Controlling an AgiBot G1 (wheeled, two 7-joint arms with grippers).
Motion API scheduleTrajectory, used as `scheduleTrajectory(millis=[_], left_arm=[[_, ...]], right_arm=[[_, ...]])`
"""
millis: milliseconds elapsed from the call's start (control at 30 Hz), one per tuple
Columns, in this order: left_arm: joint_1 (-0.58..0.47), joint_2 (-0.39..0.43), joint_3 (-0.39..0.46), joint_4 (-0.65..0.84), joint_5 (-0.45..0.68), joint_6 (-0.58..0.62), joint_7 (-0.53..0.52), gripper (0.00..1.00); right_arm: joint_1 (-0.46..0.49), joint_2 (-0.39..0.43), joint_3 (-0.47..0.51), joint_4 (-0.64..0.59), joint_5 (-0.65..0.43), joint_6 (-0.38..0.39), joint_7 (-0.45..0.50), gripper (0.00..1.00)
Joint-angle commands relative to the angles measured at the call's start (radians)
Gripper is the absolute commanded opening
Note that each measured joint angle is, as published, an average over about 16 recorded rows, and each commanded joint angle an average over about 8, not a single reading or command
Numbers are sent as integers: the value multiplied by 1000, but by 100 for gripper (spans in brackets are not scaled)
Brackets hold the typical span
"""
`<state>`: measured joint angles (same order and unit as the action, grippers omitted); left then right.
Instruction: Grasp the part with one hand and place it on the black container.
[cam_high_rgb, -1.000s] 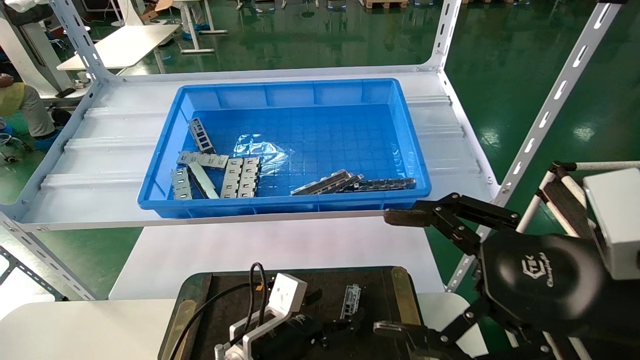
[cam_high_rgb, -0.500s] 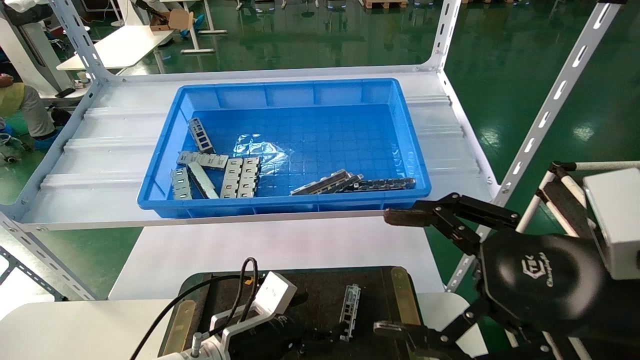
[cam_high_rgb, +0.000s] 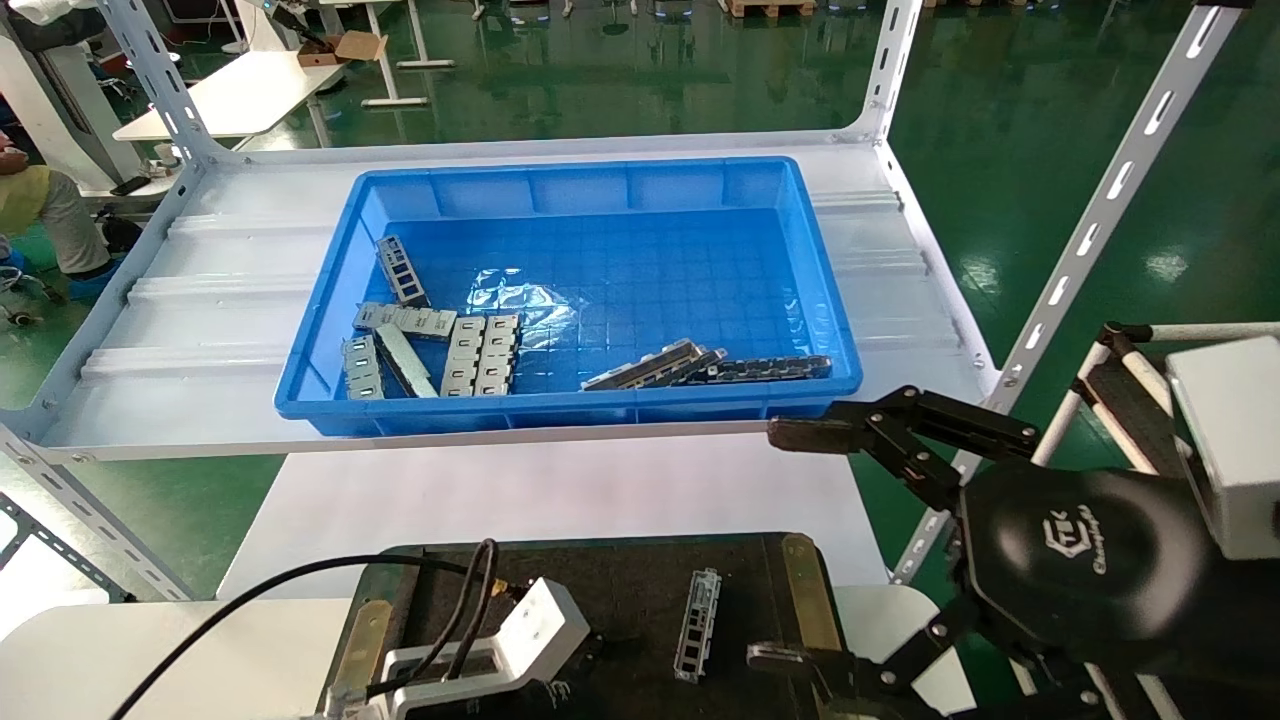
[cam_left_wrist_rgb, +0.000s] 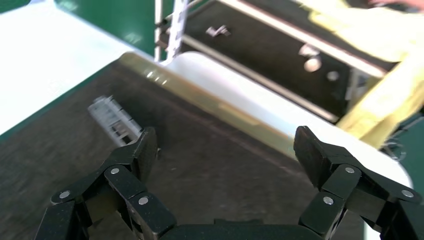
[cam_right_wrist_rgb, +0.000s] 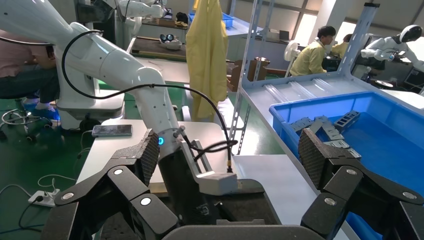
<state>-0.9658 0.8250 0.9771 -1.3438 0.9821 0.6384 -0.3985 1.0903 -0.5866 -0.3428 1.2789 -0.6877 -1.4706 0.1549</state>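
part (cam_high_rgb: 697, 625) lying flat on black tray (cam_high_rgb: 620, 580) | left gripper (cam_left_wrist_rgb: 227, 150) spread, empty, near it | right gripper (cam_high_rgb: 790, 545) spread at right

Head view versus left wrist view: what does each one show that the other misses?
Only the head view shows the blue bin holding spare metal pieces, and the right gripper, open, off to the right. Only the left wrist view shows the left gripper up close, open and empty, above the mat. Both show the part lying on the black container.
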Motion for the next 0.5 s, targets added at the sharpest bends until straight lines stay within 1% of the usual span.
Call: scheduleTrajectory(millis=[33,167,267,367,500], left_arm=[[17,-12,-37,2,-53,52,69,100],[77,-20,-124,24,-167,142,225,100],[114,-20,-175,53,-234,203,319,100],[132,-18,-202,86,-270,247,374,100],[135,-15,-212,109,-285,273,398,100]], right_arm=[[0,0,0,0,0,0,0,100],[0,0,0,0,0,0,0,100],[0,0,0,0,0,0,0,100],[0,0,0,0,0,0,0,100],[0,0,0,0,0,0,0,100]])
